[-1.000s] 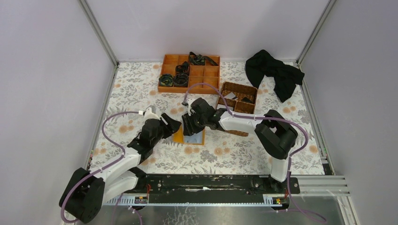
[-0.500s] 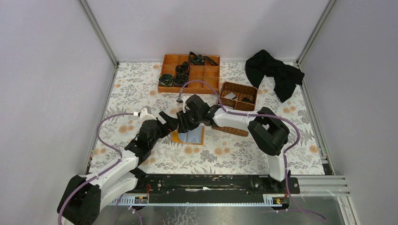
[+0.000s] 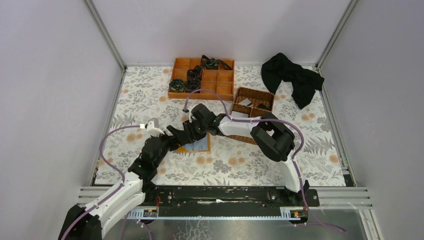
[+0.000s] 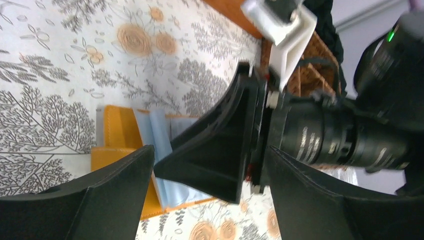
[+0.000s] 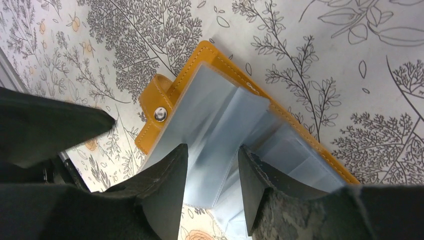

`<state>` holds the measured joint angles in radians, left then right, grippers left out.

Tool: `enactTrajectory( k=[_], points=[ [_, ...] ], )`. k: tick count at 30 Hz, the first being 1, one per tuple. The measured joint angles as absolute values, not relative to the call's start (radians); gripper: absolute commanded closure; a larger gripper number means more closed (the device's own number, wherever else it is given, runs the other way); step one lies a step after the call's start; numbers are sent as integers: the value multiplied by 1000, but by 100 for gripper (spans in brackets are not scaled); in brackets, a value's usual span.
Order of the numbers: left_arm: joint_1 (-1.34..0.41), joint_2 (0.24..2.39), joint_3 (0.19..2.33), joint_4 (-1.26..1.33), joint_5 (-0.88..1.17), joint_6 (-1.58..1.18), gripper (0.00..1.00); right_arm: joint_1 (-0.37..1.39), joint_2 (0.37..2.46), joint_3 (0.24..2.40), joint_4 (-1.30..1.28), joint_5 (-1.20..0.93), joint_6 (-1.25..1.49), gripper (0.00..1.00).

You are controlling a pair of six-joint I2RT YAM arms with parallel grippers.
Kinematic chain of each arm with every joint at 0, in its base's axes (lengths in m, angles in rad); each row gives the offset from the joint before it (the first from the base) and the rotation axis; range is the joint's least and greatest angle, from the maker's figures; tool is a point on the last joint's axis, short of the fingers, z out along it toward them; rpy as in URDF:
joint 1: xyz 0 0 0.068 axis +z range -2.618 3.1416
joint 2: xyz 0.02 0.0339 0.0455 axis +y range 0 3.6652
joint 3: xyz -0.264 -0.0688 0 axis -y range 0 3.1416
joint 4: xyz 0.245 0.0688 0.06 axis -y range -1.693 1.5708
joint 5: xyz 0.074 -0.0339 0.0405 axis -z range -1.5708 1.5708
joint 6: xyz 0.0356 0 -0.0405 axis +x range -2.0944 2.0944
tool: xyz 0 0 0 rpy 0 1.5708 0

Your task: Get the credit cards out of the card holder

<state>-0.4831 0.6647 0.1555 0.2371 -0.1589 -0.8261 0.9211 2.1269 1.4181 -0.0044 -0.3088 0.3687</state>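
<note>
Where the floral table cover (image 3: 240, 167) lies left of centre and rather near, the card holder (image 5: 220, 115) is spread open and flat, its pale blue-grey sleeves facing up inside the orange rim. Its long axis runs roughly left to right, and the snap tab (image 5: 160, 114) points left. The right gripper (image 5: 212, 162) comes down on it from the far right, its fingers part-way apart astride a raised fold of sleeve; whether they pinch that fold I cannot tell. Just left, the left gripper (image 4: 207, 157) is spread wide and holds nothing, one right finger sitting between its own. Well beyond, at the far side, stand an orange compartment tray (image 3: 225, 76) and a black cloth (image 3: 292, 77); a wicker basket stands nearer, to the right of the card holder.
</note>
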Motion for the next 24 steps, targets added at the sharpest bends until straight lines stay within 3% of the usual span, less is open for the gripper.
enactTrajectory(
  k=[10,24],
  points=[
    [-492,603,47,345,-22,-729,10,923,2145,1443,7,-305,379,47],
    [-496,944,31,656,71,-756,15,913,2145,1443,10,-286,391,44]
  ],
)
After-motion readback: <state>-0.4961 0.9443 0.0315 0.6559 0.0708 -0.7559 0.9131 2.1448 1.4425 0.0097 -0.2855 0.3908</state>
